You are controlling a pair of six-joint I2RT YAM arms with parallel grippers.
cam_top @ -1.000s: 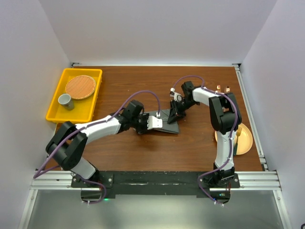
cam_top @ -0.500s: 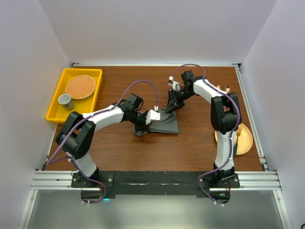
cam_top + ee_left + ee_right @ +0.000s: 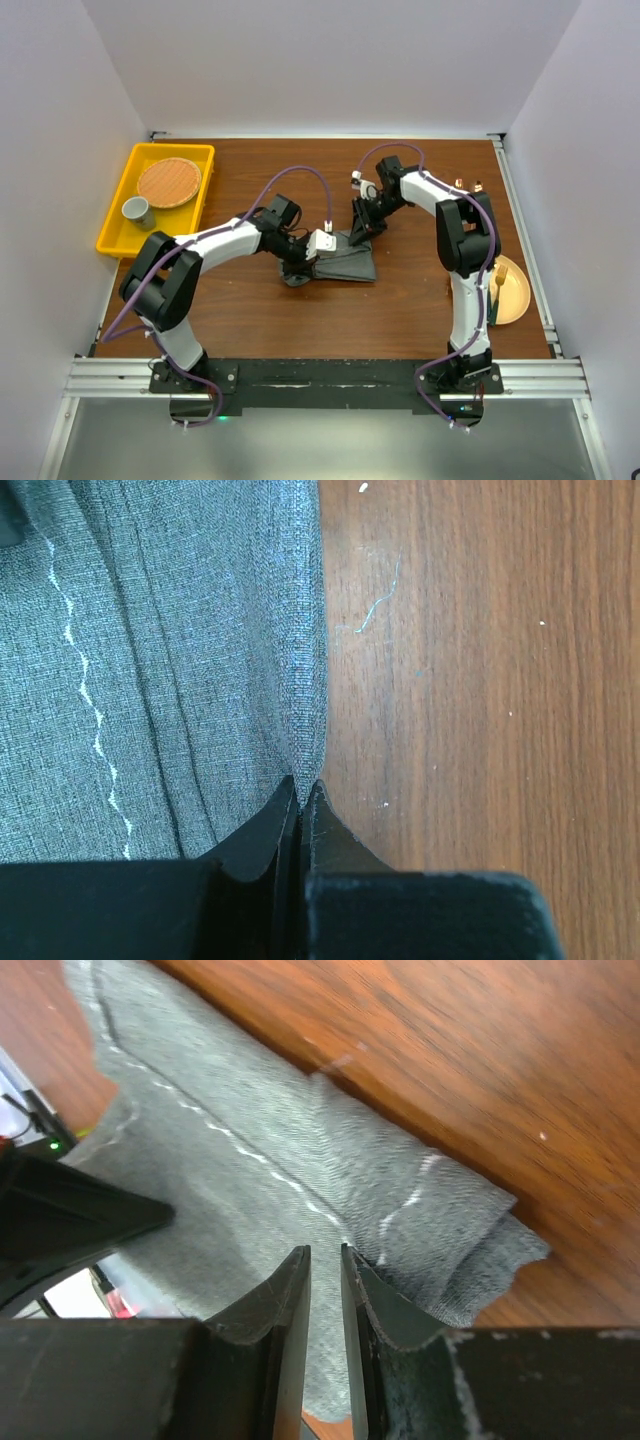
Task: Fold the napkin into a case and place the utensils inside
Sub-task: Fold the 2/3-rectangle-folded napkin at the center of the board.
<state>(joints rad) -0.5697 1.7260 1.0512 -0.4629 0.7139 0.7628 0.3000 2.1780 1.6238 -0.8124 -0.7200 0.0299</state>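
The dark grey napkin (image 3: 348,260) lies folded in a bunched strip at the table's middle. My left gripper (image 3: 300,266) is at its left end, shut on the cloth's folded edge (image 3: 300,680). My right gripper (image 3: 358,236) is at the napkin's far edge, its jaws nearly together with cloth (image 3: 260,1190) between them, next to the light stitched hem. Copper utensil heads (image 3: 459,184) peek out behind the right arm at the far right. No case shape shows.
A yellow tray (image 3: 112,240) at the far left holds a round woven mat (image 3: 168,181) and a grey cup (image 3: 136,211). A yellow-orange plate (image 3: 512,292) lies at the right edge beside the right arm. The napkin lies right of the left gripper.
The right gripper has moved a little farther away at the napkin's far edge. The left arm has turned a little, its gripper staying at the cloth's left end. The napkin lies much as before.
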